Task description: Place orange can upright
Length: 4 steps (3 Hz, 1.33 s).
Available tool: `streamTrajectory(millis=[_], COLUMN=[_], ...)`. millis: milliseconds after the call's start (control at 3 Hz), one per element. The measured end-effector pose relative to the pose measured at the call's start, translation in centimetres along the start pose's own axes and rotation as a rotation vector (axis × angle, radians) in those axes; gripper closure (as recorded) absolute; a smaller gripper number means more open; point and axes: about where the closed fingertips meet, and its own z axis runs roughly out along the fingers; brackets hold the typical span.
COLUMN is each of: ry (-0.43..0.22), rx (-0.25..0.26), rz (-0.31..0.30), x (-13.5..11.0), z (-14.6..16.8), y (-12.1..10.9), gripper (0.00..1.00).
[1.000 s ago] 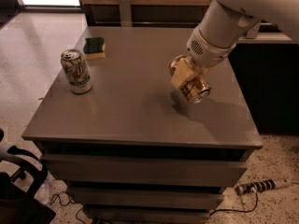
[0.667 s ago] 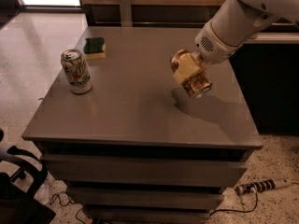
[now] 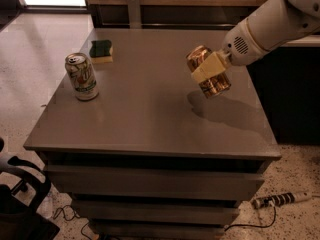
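Note:
The orange can (image 3: 206,73) is shiny orange-copper and hangs tilted in the air above the right part of the grey table (image 3: 145,114), its shadow on the surface below. My gripper (image 3: 210,68) is shut on the orange can around its middle, a pale finger (image 3: 209,67) across its side. The white arm reaches in from the upper right.
A white-and-green can (image 3: 81,77) stands upright near the table's left edge. A green-and-yellow sponge (image 3: 101,50) lies at the back left. A dark cabinet stands right of the table. A power strip (image 3: 280,199) lies on the floor at the lower right.
The gripper has lifted the orange can higher above the table, and the arm has drawn back toward the upper right. The can stays tilted.

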Motion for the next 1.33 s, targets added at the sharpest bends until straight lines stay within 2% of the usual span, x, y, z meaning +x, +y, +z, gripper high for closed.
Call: streamTrajectory(millis=[333,667,1000,1333], ry=[-0.101,-0.222,-0.340,-0.430], rx=[-0.032,-0.033,-0.009,0.012], rz=[-0.032,-0.066,-0.105,-0.148], x=[0.23,0.73,0.80,-0.06], z=[-0.27,-0.25,-0.05,-0.19], y=[-0.12,0.32,0.54,0.68], gripper=[1.00,1.00,1.00,1.00])
